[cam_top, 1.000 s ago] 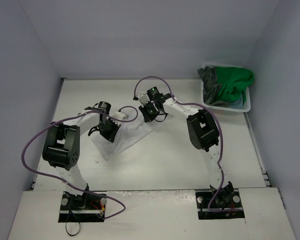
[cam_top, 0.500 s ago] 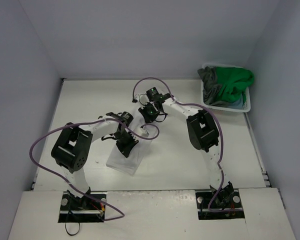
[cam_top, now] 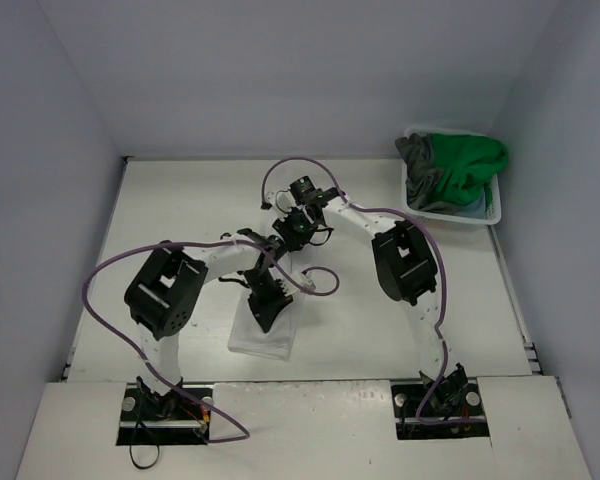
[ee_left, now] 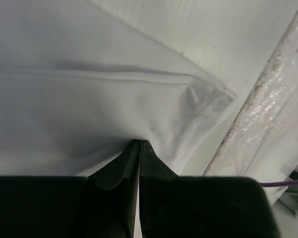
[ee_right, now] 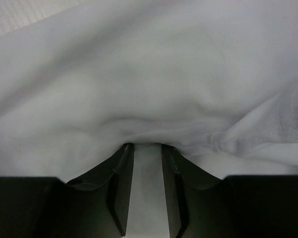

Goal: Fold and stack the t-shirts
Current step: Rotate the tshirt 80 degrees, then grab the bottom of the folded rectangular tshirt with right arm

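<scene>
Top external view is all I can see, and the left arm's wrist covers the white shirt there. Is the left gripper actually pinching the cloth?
Observer: Yes. In the left wrist view, the left gripper is shut, with a ridge of the white t-shirt nipped between its tips.
Operator: And the right one?
Observer: The right gripper has its jaws parted. The cloth bunches against the tips but does not look clamped.
Operator: Can you see any edge of the shirt near the left one?
Observer: A folded corner lies just right of its tips, on the table.
</scene>
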`<action>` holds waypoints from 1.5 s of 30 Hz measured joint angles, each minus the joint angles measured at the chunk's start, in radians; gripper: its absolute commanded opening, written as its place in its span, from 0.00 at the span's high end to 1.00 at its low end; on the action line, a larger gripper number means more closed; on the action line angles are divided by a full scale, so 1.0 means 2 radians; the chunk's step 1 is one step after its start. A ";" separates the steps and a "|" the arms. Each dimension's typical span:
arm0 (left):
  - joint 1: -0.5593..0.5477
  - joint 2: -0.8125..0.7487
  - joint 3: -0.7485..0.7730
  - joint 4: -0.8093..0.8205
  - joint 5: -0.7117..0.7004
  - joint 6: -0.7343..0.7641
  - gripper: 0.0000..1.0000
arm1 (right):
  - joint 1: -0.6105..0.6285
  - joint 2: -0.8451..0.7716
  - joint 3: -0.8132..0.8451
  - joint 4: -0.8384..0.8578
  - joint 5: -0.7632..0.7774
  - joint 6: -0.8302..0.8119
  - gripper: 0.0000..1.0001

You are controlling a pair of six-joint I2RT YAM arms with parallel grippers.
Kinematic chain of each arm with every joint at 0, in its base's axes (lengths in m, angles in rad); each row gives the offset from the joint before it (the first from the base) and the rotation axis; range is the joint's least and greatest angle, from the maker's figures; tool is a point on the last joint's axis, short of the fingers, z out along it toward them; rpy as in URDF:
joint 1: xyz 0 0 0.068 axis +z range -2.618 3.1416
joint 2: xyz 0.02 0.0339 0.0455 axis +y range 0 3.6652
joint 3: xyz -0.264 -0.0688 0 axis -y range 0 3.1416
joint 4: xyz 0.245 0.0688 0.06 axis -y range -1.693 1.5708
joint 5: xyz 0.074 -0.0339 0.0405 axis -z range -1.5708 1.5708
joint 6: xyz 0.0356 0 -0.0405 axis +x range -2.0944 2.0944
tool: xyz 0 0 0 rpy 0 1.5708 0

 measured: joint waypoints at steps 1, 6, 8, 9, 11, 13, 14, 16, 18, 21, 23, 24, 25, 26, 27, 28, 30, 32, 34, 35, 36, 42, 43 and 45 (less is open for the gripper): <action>-0.008 0.010 0.011 -0.008 0.006 0.004 1.00 | 0.000 0.000 0.001 -0.002 0.000 0.000 0.70; -0.035 0.042 0.056 -0.029 0.019 0.015 1.00 | 0.002 0.001 0.005 -0.008 0.000 0.000 0.65; -0.038 0.045 0.066 -0.032 0.019 0.018 1.00 | 0.002 0.001 0.005 -0.008 0.001 0.000 0.64; -0.038 0.045 0.070 -0.034 0.019 0.018 1.00 | 0.002 0.000 0.005 -0.008 0.001 0.000 0.64; -0.038 0.045 0.080 -0.035 0.016 0.018 1.00 | -0.001 -0.002 0.003 -0.008 0.002 0.000 0.63; -0.037 0.043 0.089 -0.036 0.013 0.018 1.00 | -0.006 -0.006 -0.002 -0.010 0.004 0.000 0.63; -0.036 0.042 0.094 -0.037 0.011 0.018 1.00 | -0.011 -0.007 -0.004 -0.011 0.004 0.001 0.63; -0.035 0.040 0.103 -0.039 0.011 0.018 1.00 | -0.022 -0.011 -0.009 -0.014 0.006 0.002 0.63; -0.035 0.038 0.114 -0.043 0.011 0.018 1.00 | -0.035 -0.016 -0.015 -0.015 0.007 0.003 0.62; -0.034 0.031 0.126 -0.051 0.006 0.018 1.00 | -0.053 -0.027 -0.030 -0.019 0.010 0.006 0.59; -0.031 0.019 0.131 -0.056 0.001 0.017 1.00 | -0.064 -0.037 -0.041 -0.023 0.011 0.006 0.59; -0.027 0.012 0.136 -0.059 -0.001 0.017 1.00 | -0.068 -0.041 -0.044 -0.027 0.011 0.007 0.58; -0.023 0.004 0.141 -0.061 -0.001 0.017 1.00 | -0.071 -0.047 -0.048 -0.028 0.011 0.008 0.57; -0.017 -0.005 0.146 -0.063 -0.002 0.017 1.00 | -0.074 -0.053 -0.051 -0.031 0.011 0.008 0.56; -0.010 -0.014 0.152 -0.064 -0.003 0.016 1.00 | -0.076 -0.058 -0.053 -0.032 0.011 0.009 0.56; -0.002 -0.024 0.158 -0.066 -0.004 0.015 1.00 | -0.076 -0.064 -0.053 -0.033 0.010 0.010 0.56; 0.013 -0.039 0.168 -0.068 -0.005 0.015 1.00 | -0.076 -0.076 -0.053 -0.033 0.009 0.013 0.56; 0.027 -0.052 0.173 -0.069 -0.007 0.013 1.00 | -0.076 -0.086 -0.054 -0.033 0.005 0.018 0.57; 0.037 -0.061 0.173 -0.070 -0.010 0.007 1.00 | -0.074 -0.100 -0.060 -0.033 0.003 0.021 0.57; 0.042 -0.064 0.173 -0.070 -0.014 0.004 1.00 | -0.072 -0.109 -0.068 -0.032 0.003 0.022 0.57; 0.047 -0.066 0.171 -0.068 -0.017 0.001 1.00 | -0.069 -0.120 -0.078 -0.031 0.004 0.023 0.56; 0.131 -0.096 0.135 -0.029 -0.034 -0.039 0.99 | 0.005 -0.206 -0.160 -0.033 0.047 0.016 0.53; 0.156 -0.100 0.134 -0.022 -0.035 -0.048 0.96 | 0.028 -0.221 -0.175 -0.032 0.057 0.015 0.53; 0.213 -0.110 0.132 -0.002 -0.037 -0.070 0.88 | 0.072 -0.247 -0.201 -0.032 0.076 0.012 0.51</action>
